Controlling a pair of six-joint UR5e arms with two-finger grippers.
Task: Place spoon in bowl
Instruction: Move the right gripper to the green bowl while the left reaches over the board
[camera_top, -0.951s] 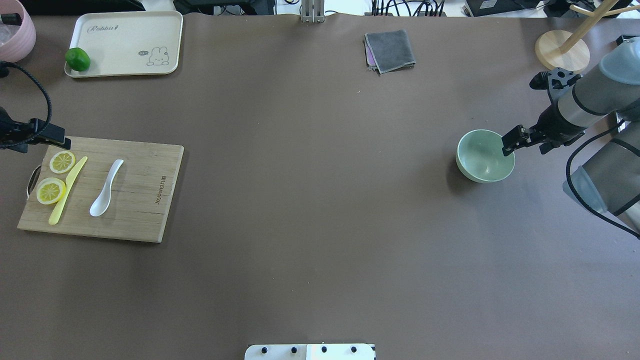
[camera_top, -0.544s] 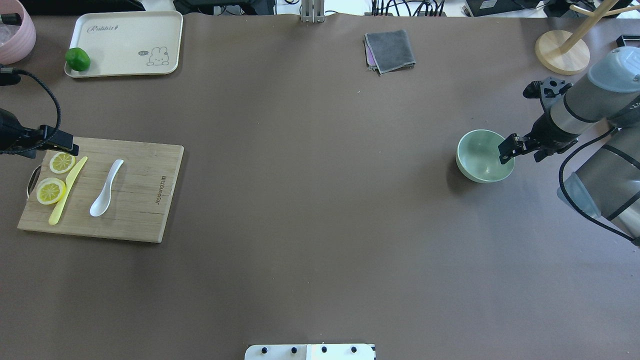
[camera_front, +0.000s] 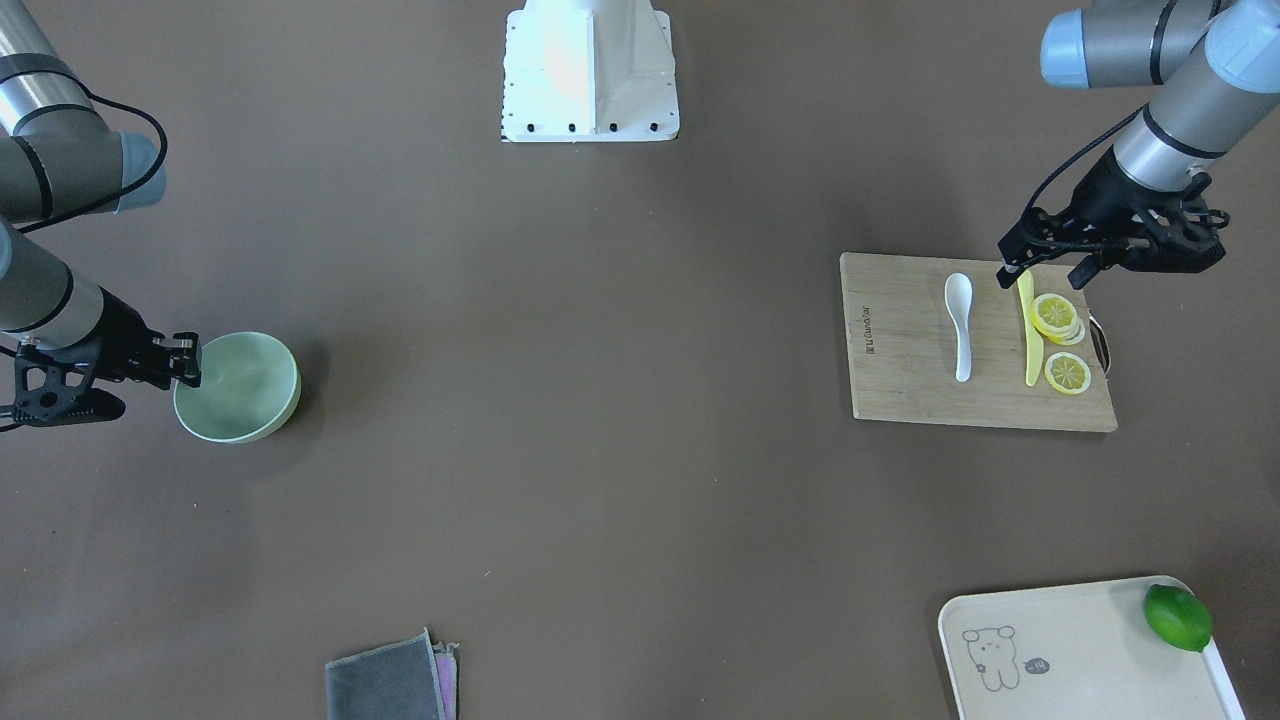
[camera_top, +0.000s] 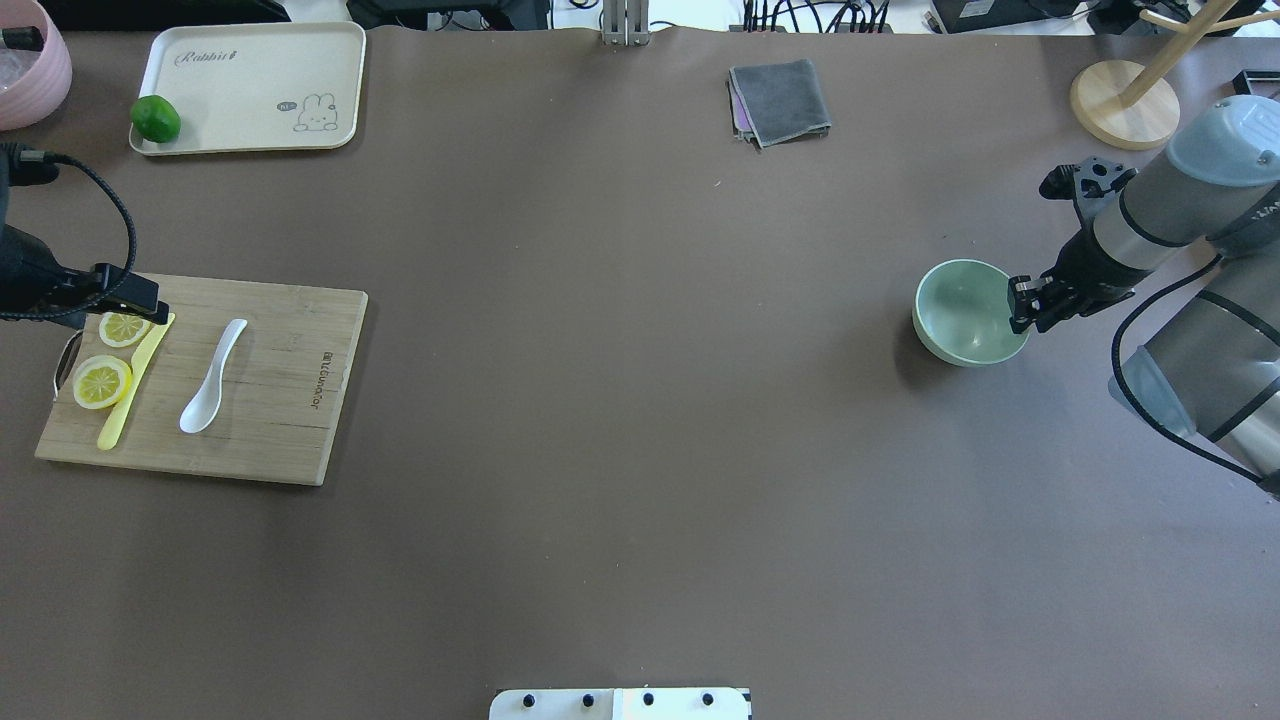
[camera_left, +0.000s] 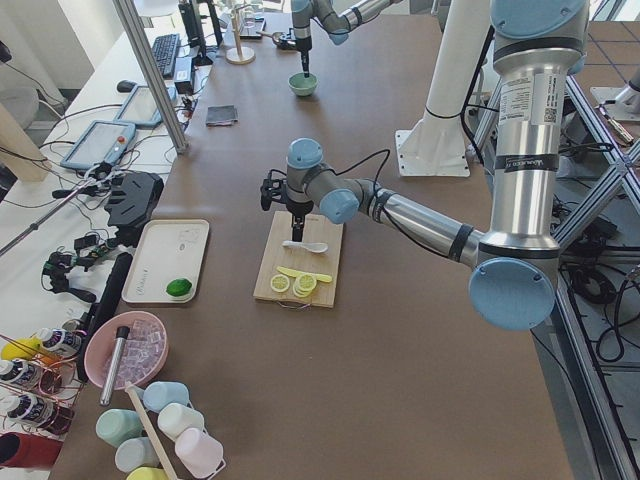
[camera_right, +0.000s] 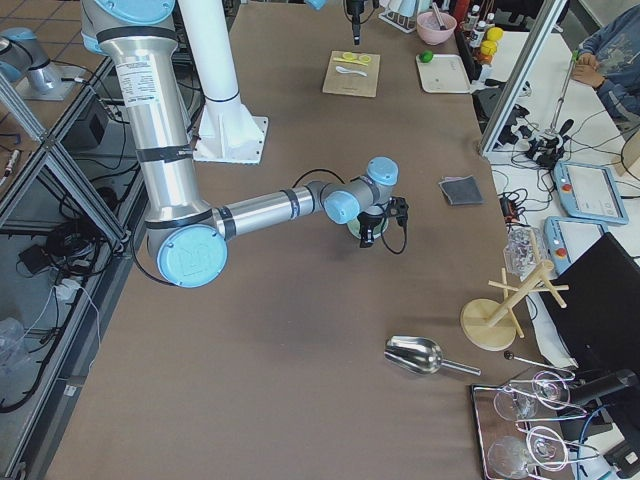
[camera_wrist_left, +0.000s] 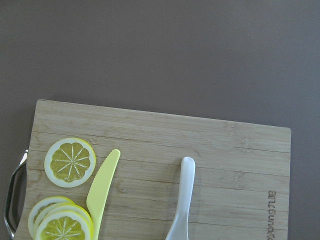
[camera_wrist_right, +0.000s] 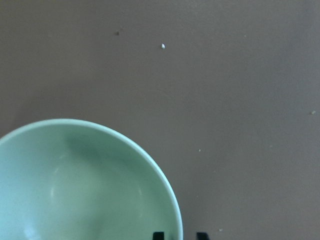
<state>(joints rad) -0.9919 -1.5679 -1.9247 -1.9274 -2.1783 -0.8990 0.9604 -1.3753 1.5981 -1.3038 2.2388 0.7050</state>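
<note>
- One white spoon (camera_top: 212, 378) lies flat on the middle of the cutting board (camera_top: 290, 400). It is not picked up yet.
- The left gripper (camera_front: 1045, 270) hangs over the board's corner by the lemon slices (camera_top: 101, 381). Its fingers are spread wide and hold nothing.
- The yellow knife (camera_top: 135, 380) lies between it and the spoon, so I think it could bump or grab the knife by mistake.
- Far from the board sits the green bowl (camera_top: 940, 300). The right gripper (camera_top: 1024, 306) has one finger on each side of its rim. It does not squeeze yet. A push here could tip the bowl.
</note>
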